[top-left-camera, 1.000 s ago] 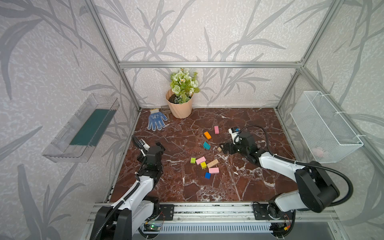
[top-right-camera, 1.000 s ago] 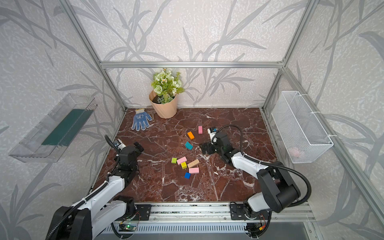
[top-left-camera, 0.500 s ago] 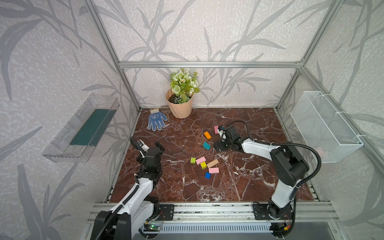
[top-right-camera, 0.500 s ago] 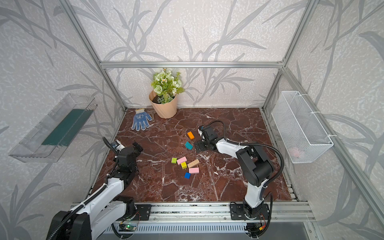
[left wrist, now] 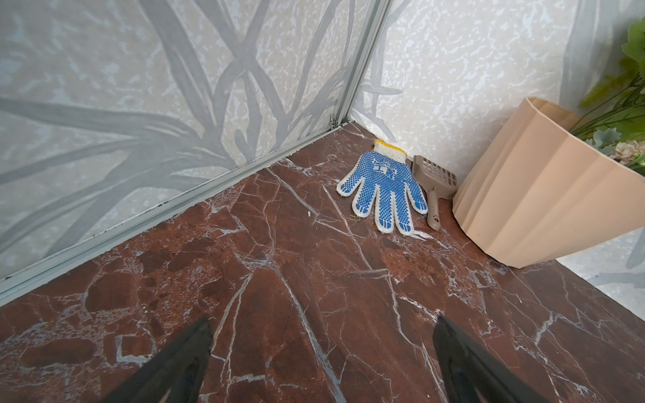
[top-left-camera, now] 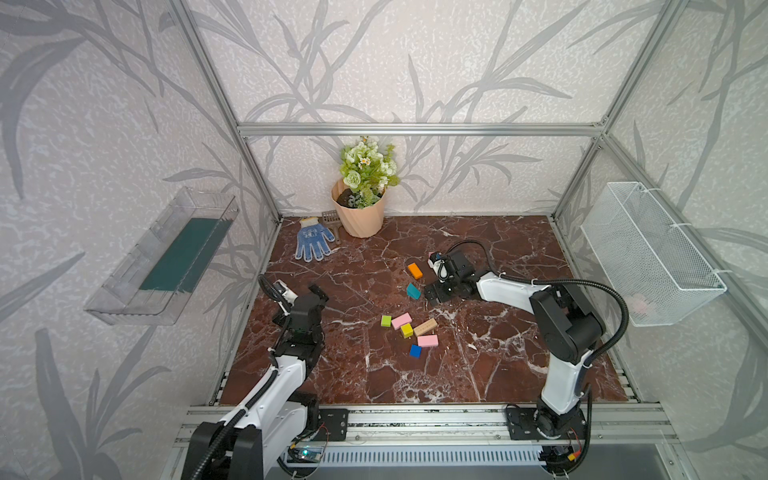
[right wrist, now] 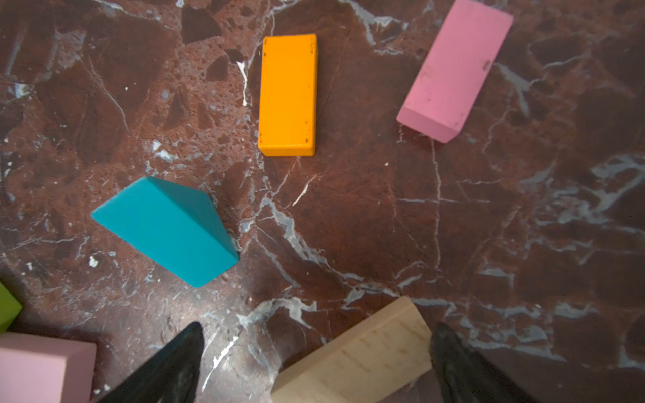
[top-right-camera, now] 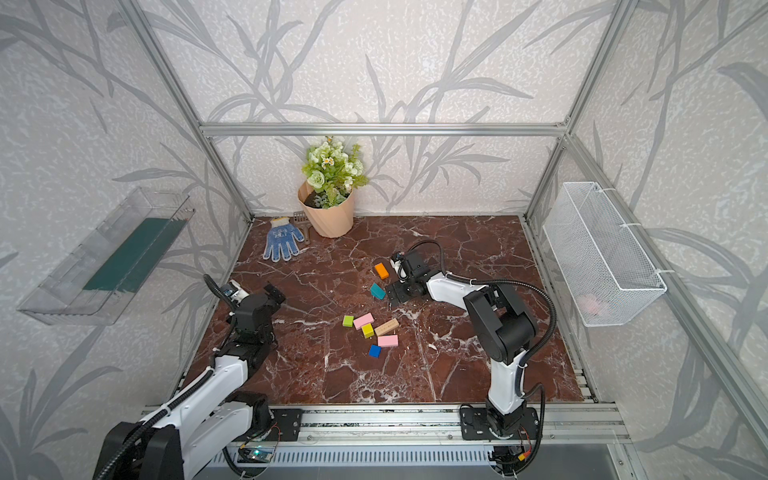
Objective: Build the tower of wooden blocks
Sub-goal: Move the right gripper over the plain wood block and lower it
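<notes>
The wood blocks lie singly on the marble floor, and no tower shows. In both top views I see orange (top-left-camera: 414, 270), teal (top-left-camera: 413, 291), lime (top-left-camera: 386, 320), pink (top-left-camera: 401, 320), yellow (top-left-camera: 407, 330), plain wood (top-left-camera: 425, 327), a second pink (top-left-camera: 427, 340) and blue (top-left-camera: 415, 350). My right gripper (top-left-camera: 433, 294) (right wrist: 318, 328) is open, low beside the teal block (right wrist: 164, 230). Another plain wood block (right wrist: 356, 356) lies between its fingers, hidden in the top views. My left gripper (top-left-camera: 301, 293) (left wrist: 323, 320) is open and empty at the far left.
A peach flower pot (top-left-camera: 360, 216), a blue dotted glove (top-left-camera: 312, 243) and a small scoop (left wrist: 434, 181) sit at the back left. A white wire basket (top-left-camera: 648, 253) hangs on the right wall. A clear tray (top-left-camera: 166, 257) hangs on the left wall.
My right gripper has shifted left towards the teal block, and that arm's elbow has risen from low and stretched out to upright. The left arm has barely moved.
</notes>
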